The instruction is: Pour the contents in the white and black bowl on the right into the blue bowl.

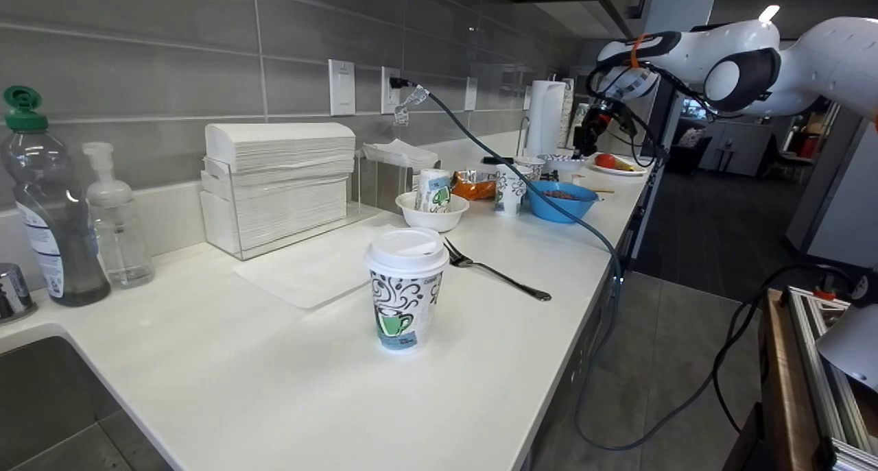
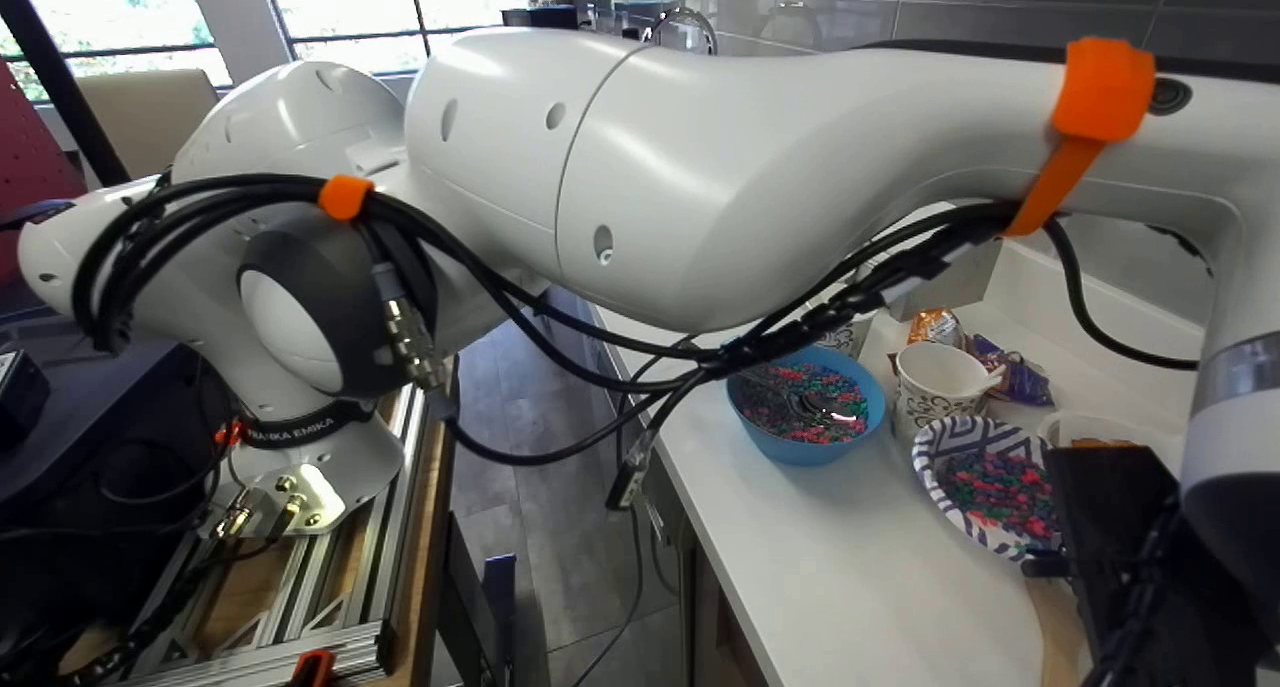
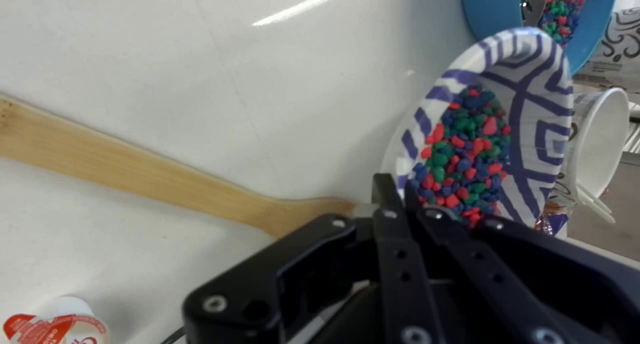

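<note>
A single pincer (image 3: 398,189), its two fingers (image 3: 387,199) pressed together with a thin rim between them, pinches one patterned bowl (image 3: 530,93), white with dark bands, in the wrist view. That bowl holds one heap of red, green and blue pebbles (image 3: 462,153), too many to count. The one blue bowl (image 2: 800,451) stands on the worktop (image 1: 466,375) just beside it, apart from it in an exterior view, and contains a second heap of the same colours plus one metal utensil (image 3: 536,3). The wrist view also has one wooden utensil (image 3: 150,176) and one small tub (image 3: 65,309) with a red-and-white lid. Two standing cups (image 2: 935,407), one partly hidden, are near the blue bowl in both exterior views. Near them, an exterior view shows two snack packets (image 2: 1010,372), one orange, one purple. Along the worktop in an exterior view there are one lidded cup (image 1: 408,293), one fork (image 1: 504,273), one white bowl (image 1: 432,221) with one tilted cup (image 1: 433,190) in it, one stack of paper towels (image 1: 278,176), one bottle (image 1: 51,238) with a green cap, one pump dispenser (image 1: 120,231), one upright paper roll (image 1: 545,118) and one white plate (image 1: 621,172) bearing one red round item (image 1: 606,160).
</note>
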`<state>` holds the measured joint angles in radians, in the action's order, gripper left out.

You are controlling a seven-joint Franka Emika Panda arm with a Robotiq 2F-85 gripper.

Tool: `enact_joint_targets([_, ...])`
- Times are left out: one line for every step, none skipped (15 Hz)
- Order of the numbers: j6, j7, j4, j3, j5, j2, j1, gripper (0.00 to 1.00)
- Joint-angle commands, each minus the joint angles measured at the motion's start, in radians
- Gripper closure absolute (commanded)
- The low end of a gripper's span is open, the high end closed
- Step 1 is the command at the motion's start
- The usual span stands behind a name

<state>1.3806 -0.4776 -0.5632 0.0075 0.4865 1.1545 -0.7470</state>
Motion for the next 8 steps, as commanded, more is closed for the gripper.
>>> enact_joint_targets([0.0, 0.0, 0.0, 0.0, 0.0, 0.0, 0.0, 0.98])
enact_joint_targets([-0.003, -0.003, 0.0, -0.007, -0.012, -0.003, 0.008, 1.0])
enact_joint_targets([0.004, 0.0, -0.002, -0.016, -0.026, -0.006, 0.021, 1.0])
enact_joint_targets([0.01, -0.005, -0.005, -0.02, -0.034, -0.008, 0.03, 1.0])
enact_joint_targets([0.014, -0.012, -0.007, -0.023, -0.041, -0.009, 0.038, 1.0])
enact_joint_targets([0.018, -0.02, -0.011, -0.027, -0.049, -0.011, 0.048, 1.0])
enact_joint_targets([0.025, -0.023, -0.013, -0.034, -0.059, -0.012, 0.058, 1.0])
enact_joint_targets([0.028, -0.039, -0.014, -0.035, -0.066, -0.012, 0.066, 1.0])
